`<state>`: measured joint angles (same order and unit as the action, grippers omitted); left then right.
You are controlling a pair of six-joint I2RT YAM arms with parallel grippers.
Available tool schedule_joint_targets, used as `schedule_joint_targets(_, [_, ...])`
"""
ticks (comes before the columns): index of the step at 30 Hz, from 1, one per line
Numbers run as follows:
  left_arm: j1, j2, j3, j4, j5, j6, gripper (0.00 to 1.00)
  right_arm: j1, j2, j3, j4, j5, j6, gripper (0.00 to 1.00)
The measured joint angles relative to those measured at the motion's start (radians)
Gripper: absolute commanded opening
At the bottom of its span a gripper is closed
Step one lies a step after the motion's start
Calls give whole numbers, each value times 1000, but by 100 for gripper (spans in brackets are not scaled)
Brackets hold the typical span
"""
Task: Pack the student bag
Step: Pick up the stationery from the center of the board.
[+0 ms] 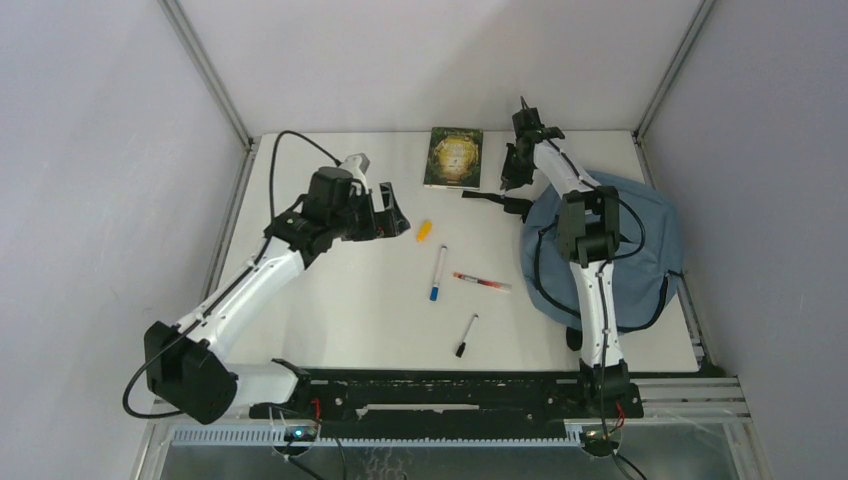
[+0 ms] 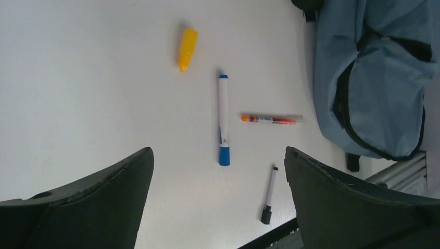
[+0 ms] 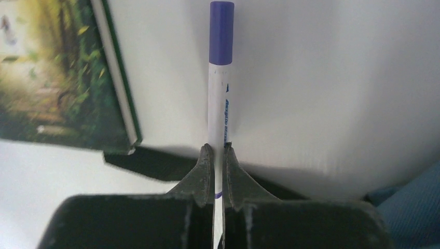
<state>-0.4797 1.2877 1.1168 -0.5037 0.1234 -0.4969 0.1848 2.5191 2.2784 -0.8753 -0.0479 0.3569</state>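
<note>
Marker [image 3: 219, 104] tight between right fingers [image 3: 201, 171]; left fingers [image 2: 104, 192] wide.

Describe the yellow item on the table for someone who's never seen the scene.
Find the blue-grey backpack on the right of the table, then look left to the loose pens mid-table. Just beyond the blue-capped marker lies the yellow item: short, stubby and yellow among long thin pens.

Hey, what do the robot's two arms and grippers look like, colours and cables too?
The left arm and right arm are white tubes with black joint housings and bases; loose black cables loop alongside. The left gripper and right gripper each have two dark, tapering fingers.
</note>
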Motion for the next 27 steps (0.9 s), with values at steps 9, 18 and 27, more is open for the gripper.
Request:
schedule_joint_targets(9, [77,-31,0,2,43,-11,83,37,-301,-299,79,-98,19,0])
schedule_joint_targets(18, [81,6,-47,195,290,-189,90,135,-715,-869,282,-255,54,0])
schedule_joint_targets(27, [5,206,-77,409,394,-397,81,255,-891,-1049,367,-349,97,0])
